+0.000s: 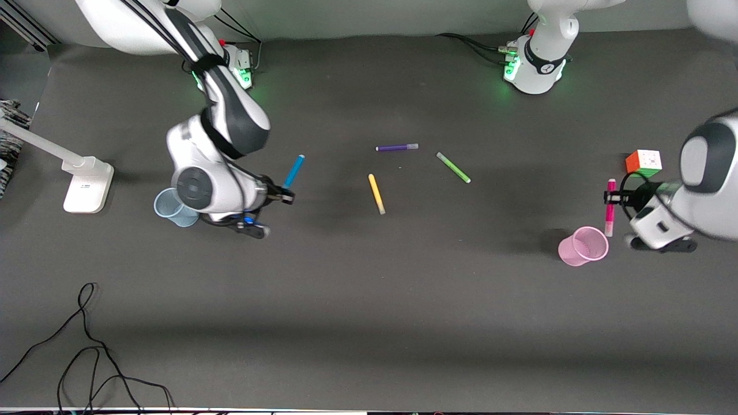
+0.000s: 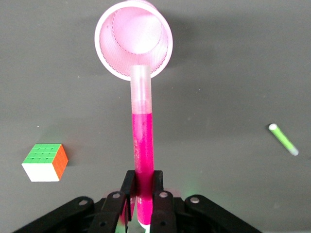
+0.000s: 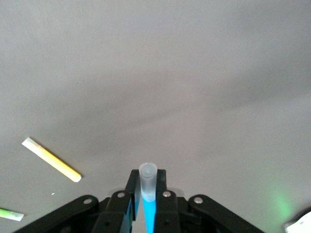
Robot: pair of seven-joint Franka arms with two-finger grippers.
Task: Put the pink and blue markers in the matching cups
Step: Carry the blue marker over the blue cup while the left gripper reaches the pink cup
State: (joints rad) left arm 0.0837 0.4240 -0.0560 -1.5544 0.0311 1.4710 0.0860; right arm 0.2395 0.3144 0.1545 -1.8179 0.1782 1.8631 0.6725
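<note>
My left gripper (image 1: pixel 612 197) is shut on the magenta-pink marker (image 1: pixel 610 208) and holds it in the air over the table between the pale pink cup (image 1: pixel 583 246) and a cube. In the left wrist view the marker (image 2: pixel 142 141) sits between the shut jaws of the gripper (image 2: pixel 142 182), its pale end pointing at the rim of the open pink cup (image 2: pixel 133 46). My right gripper (image 1: pixel 286 196) is shut on the bright blue marker (image 1: pixel 294 171), over the table beside the pale blue cup (image 1: pixel 172 208), which the arm partly hides. The right wrist view shows that marker (image 3: pixel 147 187) in the gripper (image 3: pixel 147 182); no cup shows there.
A yellow marker (image 1: pixel 376 193), a purple marker (image 1: pixel 396 147) and a lime-green marker (image 1: pixel 453 168) lie mid-table. A colour cube (image 1: pixel 643 163) sits near the left gripper. A white stand (image 1: pixel 86 184) is at the right arm's end. Black cables (image 1: pixel 86 357) lie at the front edge.
</note>
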